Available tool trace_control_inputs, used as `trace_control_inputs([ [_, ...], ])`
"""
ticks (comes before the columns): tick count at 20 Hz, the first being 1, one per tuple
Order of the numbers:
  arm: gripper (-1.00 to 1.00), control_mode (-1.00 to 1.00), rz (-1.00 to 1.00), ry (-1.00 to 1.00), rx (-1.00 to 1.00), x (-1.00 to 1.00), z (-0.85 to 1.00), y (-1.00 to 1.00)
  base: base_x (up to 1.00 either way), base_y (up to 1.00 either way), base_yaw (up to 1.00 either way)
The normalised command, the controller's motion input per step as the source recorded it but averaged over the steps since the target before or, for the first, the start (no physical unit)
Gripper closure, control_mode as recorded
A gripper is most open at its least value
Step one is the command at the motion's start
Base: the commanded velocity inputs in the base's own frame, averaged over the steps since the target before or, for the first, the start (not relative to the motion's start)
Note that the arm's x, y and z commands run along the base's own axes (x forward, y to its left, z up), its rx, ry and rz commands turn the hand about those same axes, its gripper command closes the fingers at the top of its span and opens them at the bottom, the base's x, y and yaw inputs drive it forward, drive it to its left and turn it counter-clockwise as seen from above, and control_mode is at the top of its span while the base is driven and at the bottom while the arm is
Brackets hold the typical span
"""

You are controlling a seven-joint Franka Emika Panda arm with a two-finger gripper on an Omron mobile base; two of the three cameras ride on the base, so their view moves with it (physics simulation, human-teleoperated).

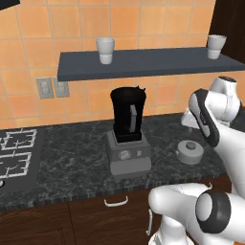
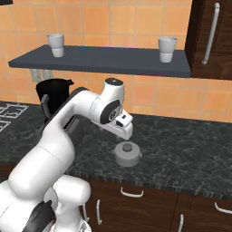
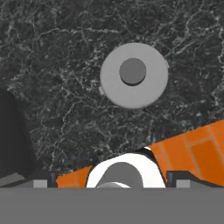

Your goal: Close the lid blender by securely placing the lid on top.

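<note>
The blender (image 1: 128,115), a tall black jar with a grey handle strip on a boxy grey base with a knob, stands mid-counter with its top uncovered. In the right base view the blender (image 2: 53,96) is partly hidden behind my arm. The lid (image 1: 190,151), a round light-grey cap with a raised centre, lies flat on the dark counter to the blender's right. My gripper (image 2: 124,134) hangs just above the lid (image 2: 127,154), apart from it. In the hand view the lid (image 3: 134,75) sits ahead of the gripper (image 3: 113,181); the fingertips (image 3: 41,181) stand wide apart, open and holding nothing.
A dark wall shelf (image 1: 143,62) over the counter carries two white cups (image 1: 105,50) (image 1: 216,46). A gas stove (image 1: 16,153) occupies the counter's left end, with wall outlets (image 1: 45,87) above it. A dark cabinet (image 2: 210,36) rises at the right.
</note>
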Motion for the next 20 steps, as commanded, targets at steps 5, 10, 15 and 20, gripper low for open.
trace_control_inputs([
  [5, -1.0, -1.0, -0.08, 0.06, 0.0, 0.29, -0.54, -0.32, 0.0, 0.0, 0.0],
  [10, -1.0, -1.0, 0.0, 0.0, 0.0, 0.35, -0.46, 0.0, 0.0, 0.0, 0.0],
  [15, -1.0, -1.0, 0.0, 0.01, 0.0, 0.31, -0.38, -0.09, 0.0, 0.0, 0.0],
  [20, -1.0, -1.0, 0.0, 0.03, 0.0, 0.25, -0.29, -0.11, 0.0, 0.0, 0.0],
])
